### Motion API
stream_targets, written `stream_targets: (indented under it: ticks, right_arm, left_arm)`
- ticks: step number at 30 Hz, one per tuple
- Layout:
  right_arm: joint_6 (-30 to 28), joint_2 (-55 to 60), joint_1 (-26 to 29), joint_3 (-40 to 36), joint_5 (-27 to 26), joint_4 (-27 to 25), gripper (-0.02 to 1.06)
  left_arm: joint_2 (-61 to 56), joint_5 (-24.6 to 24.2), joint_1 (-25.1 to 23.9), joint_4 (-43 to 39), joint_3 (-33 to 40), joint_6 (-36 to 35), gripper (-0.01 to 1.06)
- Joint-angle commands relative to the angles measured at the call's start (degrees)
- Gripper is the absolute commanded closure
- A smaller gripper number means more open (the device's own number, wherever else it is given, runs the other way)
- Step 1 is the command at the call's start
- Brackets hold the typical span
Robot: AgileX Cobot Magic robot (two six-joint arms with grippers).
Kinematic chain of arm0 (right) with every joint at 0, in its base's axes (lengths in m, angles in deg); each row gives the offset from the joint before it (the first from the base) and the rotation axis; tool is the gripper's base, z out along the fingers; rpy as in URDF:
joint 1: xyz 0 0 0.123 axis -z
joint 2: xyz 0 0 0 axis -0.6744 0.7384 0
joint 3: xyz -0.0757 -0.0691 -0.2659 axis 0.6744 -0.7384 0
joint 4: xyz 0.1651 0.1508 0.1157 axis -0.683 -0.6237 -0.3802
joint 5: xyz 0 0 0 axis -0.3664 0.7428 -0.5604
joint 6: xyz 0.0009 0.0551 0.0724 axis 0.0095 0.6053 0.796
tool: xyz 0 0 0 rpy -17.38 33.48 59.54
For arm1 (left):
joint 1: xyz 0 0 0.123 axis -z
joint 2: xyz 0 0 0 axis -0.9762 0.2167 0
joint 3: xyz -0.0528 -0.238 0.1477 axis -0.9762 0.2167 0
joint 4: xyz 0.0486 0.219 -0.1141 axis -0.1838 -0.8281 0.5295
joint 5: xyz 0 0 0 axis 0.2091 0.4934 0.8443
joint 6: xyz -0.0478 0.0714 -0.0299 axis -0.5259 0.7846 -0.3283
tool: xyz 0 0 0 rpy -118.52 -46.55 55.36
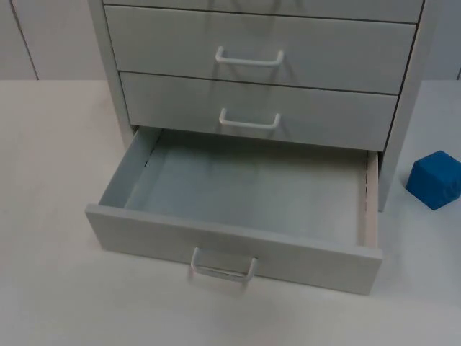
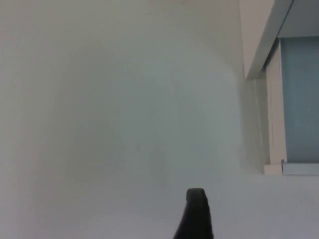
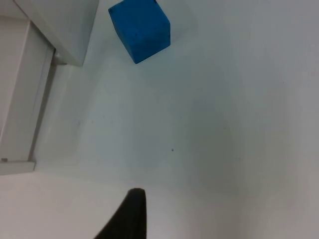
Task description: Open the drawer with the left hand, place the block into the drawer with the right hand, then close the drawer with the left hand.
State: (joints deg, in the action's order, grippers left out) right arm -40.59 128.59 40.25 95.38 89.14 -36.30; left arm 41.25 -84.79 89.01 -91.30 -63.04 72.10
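Top view: a pale grey cabinet stands on the white table, its bottom drawer pulled well out and holding nothing, its white handle facing me; two upper drawers sit shut above it. The blue block rests on the table just beside the cabinet's right side, apart from the drawer and untouched.

In the right wrist view the block lies ahead of the right gripper, well apart from it, with the cabinet's corner close beside the block; whether the claw is apart or together I cannot tell. The left gripper hangs over bare table with the drawer's edge off to one side; its claw state I likewise cannot tell, and that arm appears to be waiting.

The opening looks done, so the step in hand is likely the right arm's reach for the block; to do it well, I would come down squarely over the block, fingers set across two flat faces, minding the cabinet wall next to it; then lift high enough to pass over the drawer's side rail.
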Motion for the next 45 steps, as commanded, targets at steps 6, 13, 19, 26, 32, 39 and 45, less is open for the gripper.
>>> stream_targets:
  ticks: [6,13,19,26,32,39,45]
  right_arm:
    - [0.03,-0.12,0.2,0.2,-0.42,-0.1,-0.01]
    - [0.03,-0.12,0.2,0.2,-0.42,-0.1,-0.01]
    - [0.03,-0.12,0.2,0.2,-0.42,-0.1,-0.01]
    - [0.03,-0.12,0.2,0.2,-0.29,-0.08,-0.01]
    - [0.03,-0.12,0.2,0.2,-0.29,-0.08,-0.01]
    - [0.03,-0.12,0.2,0.2,0.0,-0.08,-0.01]
    - [0.03,-0.12,0.2,0.2,0.0,-0.08,-0.01]
  left_arm:
    - [-1.41,0.05,-0.25,2.08,0.17,0.0,0.0]
    - [-5.16,-3.24,-0.25,6.2,0.17,0.0,0.0]
    - [-9.05,-8.99,-0.25,7.33,0.17,0.39,0.0]
    - [-13.79,-13.19,-0.25,6.52,0.17,3.03,0.0]
    - [-17.45,-13.55,-0.25,6.0,0.17,1.16,0.0]
    - [-18.34,-15.12,-0.25,6.88,0.17,1.41,0.0]
    - [-20.29,-10.67,-0.25,5.82,6.87,1.55,0.0]
